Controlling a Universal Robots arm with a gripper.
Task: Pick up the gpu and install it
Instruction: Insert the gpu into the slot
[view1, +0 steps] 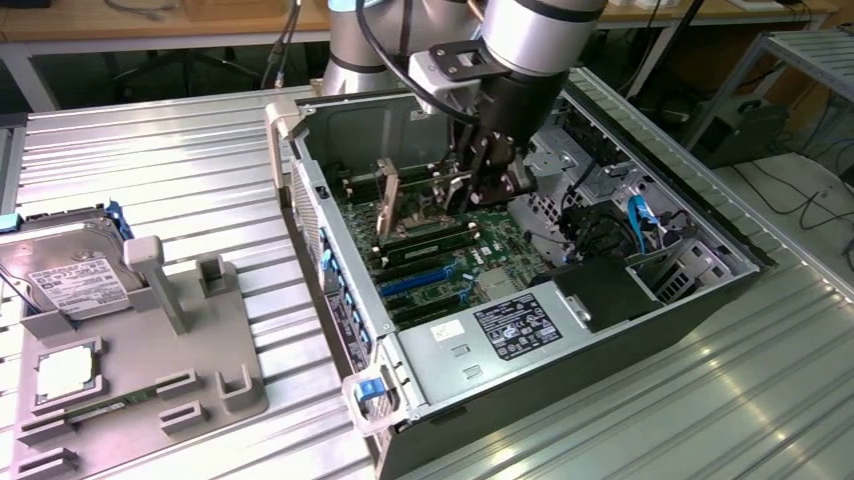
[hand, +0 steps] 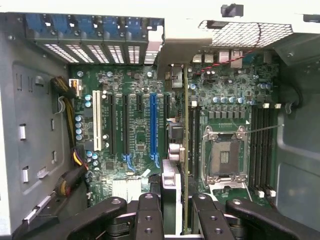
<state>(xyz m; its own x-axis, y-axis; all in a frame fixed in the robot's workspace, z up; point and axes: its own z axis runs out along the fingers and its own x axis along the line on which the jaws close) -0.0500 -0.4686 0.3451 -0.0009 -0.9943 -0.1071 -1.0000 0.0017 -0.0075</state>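
Note:
The gpu (hand: 171, 180) is seen edge-on in the wrist view, a thin green board with a silver block on it. Its metal bracket (hand: 162, 47) points toward the case's rear slot openings. My gripper (hand: 177, 216) is shut on the card, with one black finger (hand: 149, 215) on each side. The card stands upright over the motherboard (hand: 132, 100), between the blue slot (hand: 154, 125) and the processor socket (hand: 225, 157). In the exterior view my gripper (view1: 474, 190) reaches down into the open computer case (view1: 334, 250) and holds the gpu (view1: 424, 222). I cannot tell whether the card touches a slot.
A power supply (view1: 501, 330) fills the case's near end, and cables (view1: 641, 225) lie on the exterior view's right. Outside the case, a grey fixture (view1: 160, 370) holds a hard drive (view1: 74, 280), a square processor chip (view1: 60, 372) and a memory stick (view1: 100, 408).

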